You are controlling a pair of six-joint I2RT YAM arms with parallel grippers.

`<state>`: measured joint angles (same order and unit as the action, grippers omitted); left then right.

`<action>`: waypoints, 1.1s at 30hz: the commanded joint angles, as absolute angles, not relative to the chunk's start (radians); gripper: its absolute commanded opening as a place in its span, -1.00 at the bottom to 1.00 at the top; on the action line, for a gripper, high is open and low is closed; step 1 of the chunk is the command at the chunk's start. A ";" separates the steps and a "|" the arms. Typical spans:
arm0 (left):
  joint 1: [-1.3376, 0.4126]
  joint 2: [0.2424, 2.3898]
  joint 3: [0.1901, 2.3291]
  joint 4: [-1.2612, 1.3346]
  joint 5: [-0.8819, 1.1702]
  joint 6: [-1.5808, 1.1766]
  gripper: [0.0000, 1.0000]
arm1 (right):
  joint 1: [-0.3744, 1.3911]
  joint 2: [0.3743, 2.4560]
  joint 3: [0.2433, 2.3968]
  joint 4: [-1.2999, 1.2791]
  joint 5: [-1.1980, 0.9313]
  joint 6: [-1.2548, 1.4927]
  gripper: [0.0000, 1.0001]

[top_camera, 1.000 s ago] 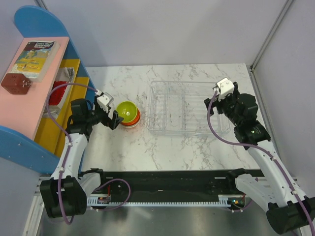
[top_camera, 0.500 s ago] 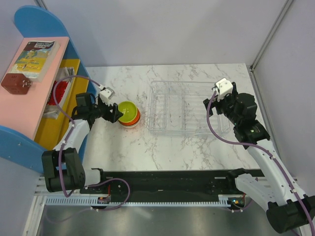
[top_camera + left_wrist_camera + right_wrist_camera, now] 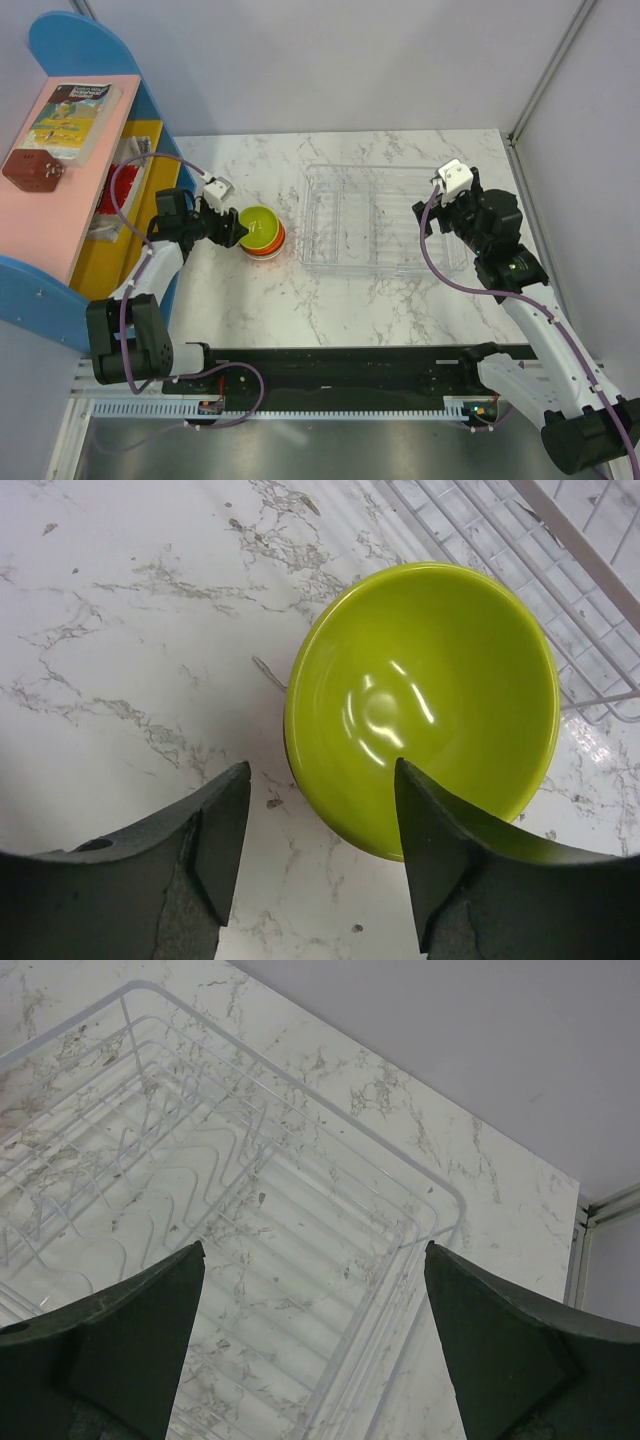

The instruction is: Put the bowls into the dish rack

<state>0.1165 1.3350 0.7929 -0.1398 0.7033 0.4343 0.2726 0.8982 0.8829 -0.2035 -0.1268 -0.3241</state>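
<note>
Open tabletop (image 3: 294,290) between bowls (image 3: 260,228) and rack (image 3: 380,225)

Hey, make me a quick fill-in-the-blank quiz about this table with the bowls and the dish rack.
1. The top bowl is lime ____.
2. The bowls nested under it are ____.
3. In the top view these bowls sit to the ____ of the dish rack.
4. The ____ end effector hangs open above the dish rack.

Missing words: green; orange; left; right
</note>
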 commanded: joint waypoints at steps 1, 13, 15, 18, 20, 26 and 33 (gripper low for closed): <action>0.112 1.356 0.827 -0.101 0.696 0.417 0.24 | 0.270 0.891 0.914 -0.196 -0.146 -0.307 0.96; 0.104 1.367 0.834 -0.097 0.693 0.414 -0.17 | 0.272 0.894 0.913 -0.196 -0.149 -0.305 0.96; 0.104 1.365 0.834 -0.098 0.693 0.414 -0.23 | 0.272 0.897 0.913 -0.198 -0.147 -0.305 0.96; 0.103 1.364 0.836 -0.098 0.690 0.413 -0.27 | 0.272 0.897 0.914 -0.196 -0.149 -0.304 0.96; 0.101 1.362 0.838 -0.100 0.687 0.411 -0.30 | 0.272 0.896 0.914 -0.198 -0.149 -0.304 0.96; 0.094 1.351 0.845 -0.104 0.669 0.410 -0.47 | 0.272 0.899 0.916 -0.198 -0.150 -0.302 0.96; 0.064 1.347 0.854 -0.118 0.620 0.429 -0.66 | 0.270 0.899 0.919 -0.196 -0.155 -0.299 0.96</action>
<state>0.0803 1.3632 0.8185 -0.1230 0.6498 0.4301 0.2726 0.8982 0.8829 -0.2039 -0.1352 -0.3164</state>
